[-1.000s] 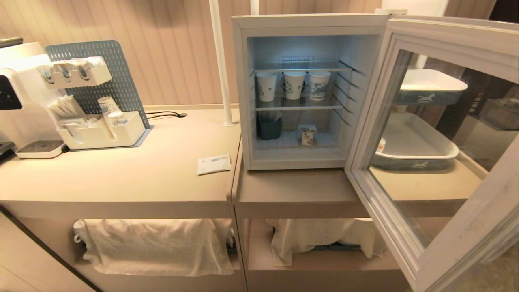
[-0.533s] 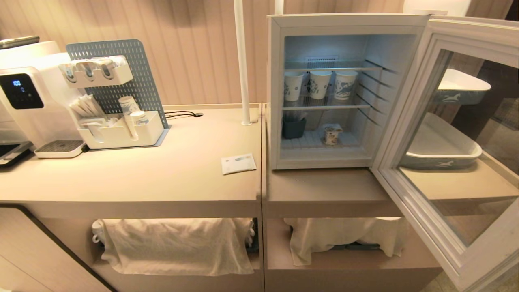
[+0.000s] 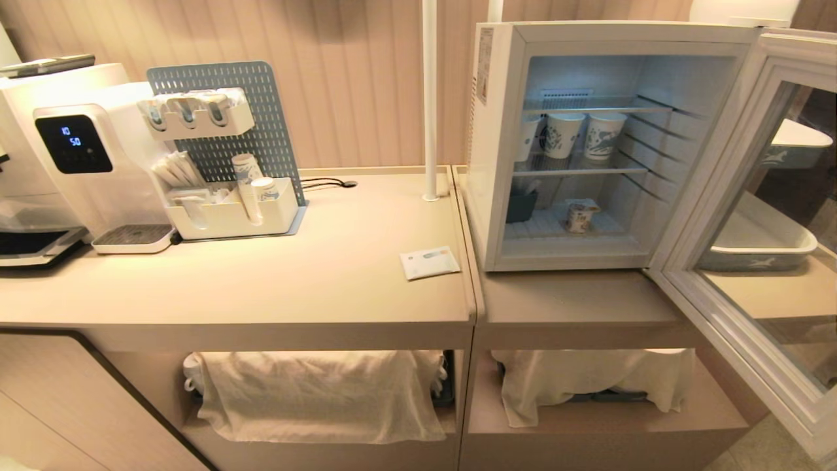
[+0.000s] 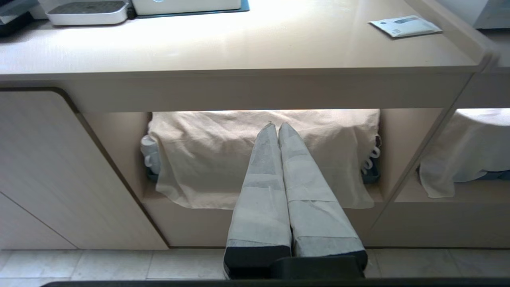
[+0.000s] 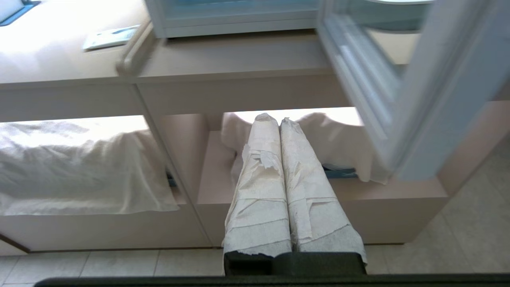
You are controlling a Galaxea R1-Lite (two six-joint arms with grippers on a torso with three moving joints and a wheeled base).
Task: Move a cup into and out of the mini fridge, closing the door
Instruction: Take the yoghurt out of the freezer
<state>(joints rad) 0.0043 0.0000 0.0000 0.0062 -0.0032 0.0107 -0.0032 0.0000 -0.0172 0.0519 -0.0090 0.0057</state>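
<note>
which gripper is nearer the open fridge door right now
Right. The right gripper hangs low in front of the counter with the door swung out just beside and above it. The left gripper faces the cloth-covered shelf, further along the counter.

The mini fridge (image 3: 487,196), white and boxy, stands upper right of the head view, lit inside. Its glass-windowed door (image 3: 752,261) hangs wide open at the right edge. The squat foil-lidded cup (image 3: 580,216) sits upright on the bottom shelf.
</note>
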